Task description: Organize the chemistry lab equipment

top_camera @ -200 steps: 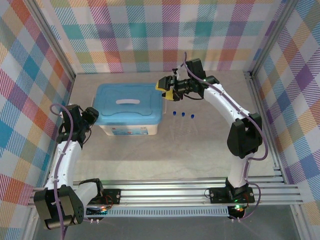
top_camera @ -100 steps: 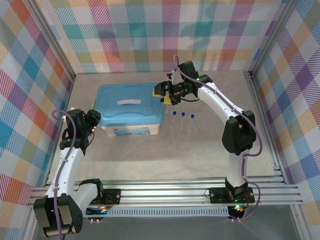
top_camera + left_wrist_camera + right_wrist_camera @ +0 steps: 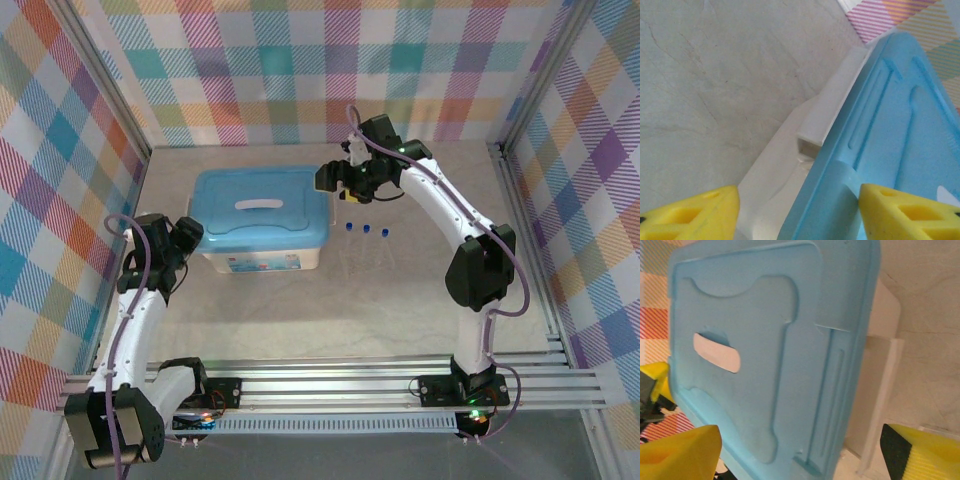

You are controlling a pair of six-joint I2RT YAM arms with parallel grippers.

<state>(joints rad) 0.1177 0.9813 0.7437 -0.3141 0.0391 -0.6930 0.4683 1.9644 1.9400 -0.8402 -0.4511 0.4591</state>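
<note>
Three thin blue-capped tubes (image 3: pixel 366 229) lie in a row on the table, just right of the tub. The tweezers, flask and beaker are out of view. My right gripper (image 3: pixel 336 180) hangs over the right end of the blue lid (image 3: pixel 260 205). It is open (image 3: pixel 800 455), and its yellow fingers (image 3: pixel 680 452) span the lid (image 3: pixel 765 340) and the tub's white rim (image 3: pixel 882 390). My left gripper (image 3: pixel 190 236) sits at the tub's left end. It too is open (image 3: pixel 800 220), straddling the lid's edge (image 3: pixel 880 140) and the white tub wall (image 3: pixel 780 175), with one fingertip (image 3: pixel 910 212) against the lid.
The translucent white tub (image 3: pixel 262 260) stands closed at centre left. Aluminium frame rails (image 3: pixel 380 385) run along the near edge, and checked cloth walls (image 3: pixel 300 70) enclose the other sides. Bare grey tabletop (image 3: pixel 400 290) stretches in front of the tub and to its right.
My right wrist has turned and drawn slightly back over the lid's right end, and its elbow has swung. The left gripper has edged closer to the tub's left end.
</note>
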